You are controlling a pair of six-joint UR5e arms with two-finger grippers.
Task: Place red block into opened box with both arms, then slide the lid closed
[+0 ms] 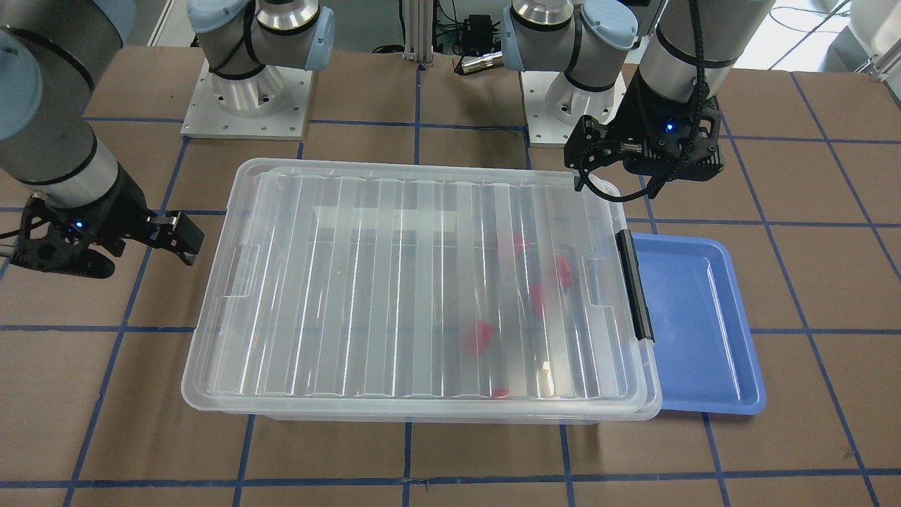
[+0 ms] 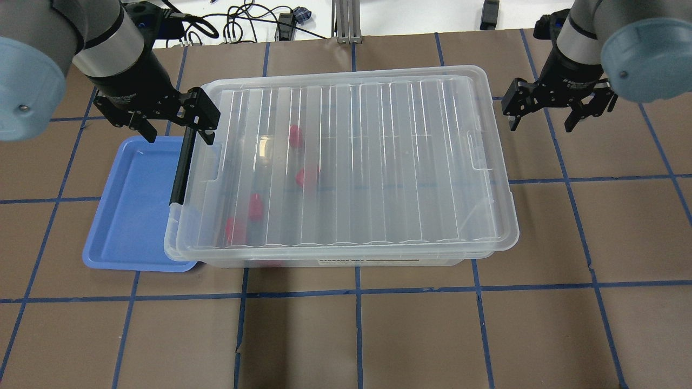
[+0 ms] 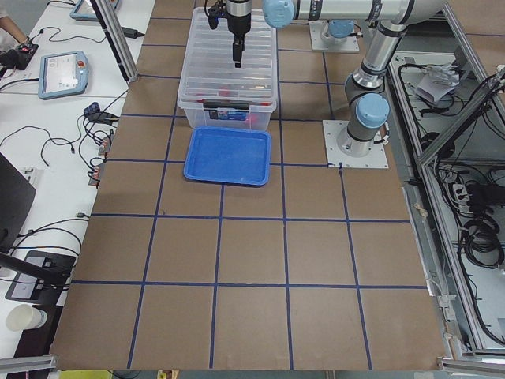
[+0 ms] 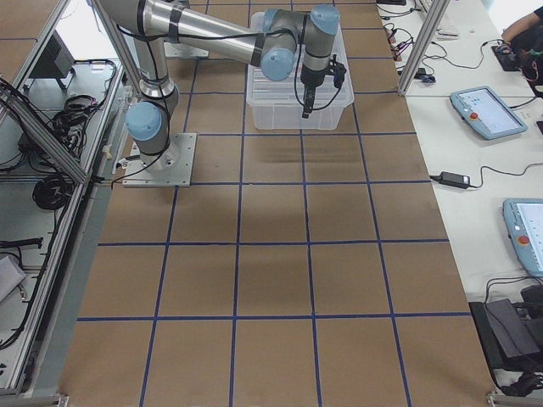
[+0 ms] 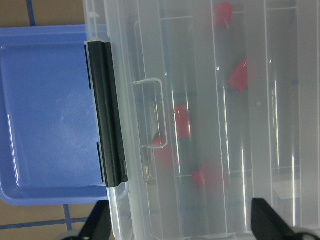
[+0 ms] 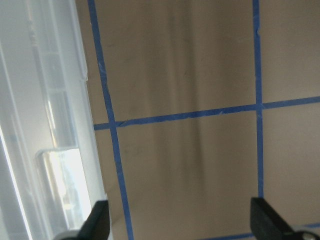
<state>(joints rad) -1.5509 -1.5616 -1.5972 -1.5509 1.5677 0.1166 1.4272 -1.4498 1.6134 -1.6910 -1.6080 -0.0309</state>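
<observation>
Overhead exterior shows the lid (image 2: 378, 162) lying over almost the whole box (image 2: 346, 258). Several red blocks (image 2: 306, 175) are visible through it on the box floor, nearer the end that carries the black bar clip (image 2: 181, 167), so I judge that only a last nudge to seat the lid remains. The left hand (image 2: 175, 127) hovers just above the box corner by the clip, its fingers spread wide with nothing between them. The right hand (image 2: 540, 121), equally spread and empty, hangs over bare counter (image 2: 486, 335) beside the opposite short end, apart from the box. The lid seems to sit a sliver off toward the right arm's end, leaving the clip rim uncovered. A push at one corner only could skew the lid so that its edge jams on the rim. With the right hand not bracing, a push from the clip end would probably slide the whole box across the brown counter instead. A finger could also snag the clip. The blue tray (image 2: 130, 216) lies just beside that end, toward the counter's left end, its edge under the rim overhang, and it may get dragged along.
</observation>
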